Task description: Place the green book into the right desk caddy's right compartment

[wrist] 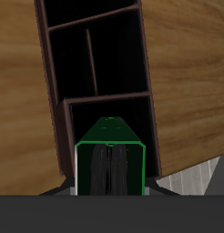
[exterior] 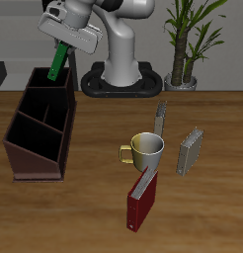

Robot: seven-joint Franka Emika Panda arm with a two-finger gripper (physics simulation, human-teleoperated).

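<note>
While the arm hangs high at the back, its fingers grip the thin bright-green book, tilted over the big dark brown box caddy on the wooden counter, probably to slide in. I count one tan mug, one dark-red book, two grey books.

From the wrist, the green book sits just above one open compartment.

A robot gripper holds a green book tilted above the back of the desk caddy. On the table, a mug stands behind a red book, with two grey books nearby.
</note>
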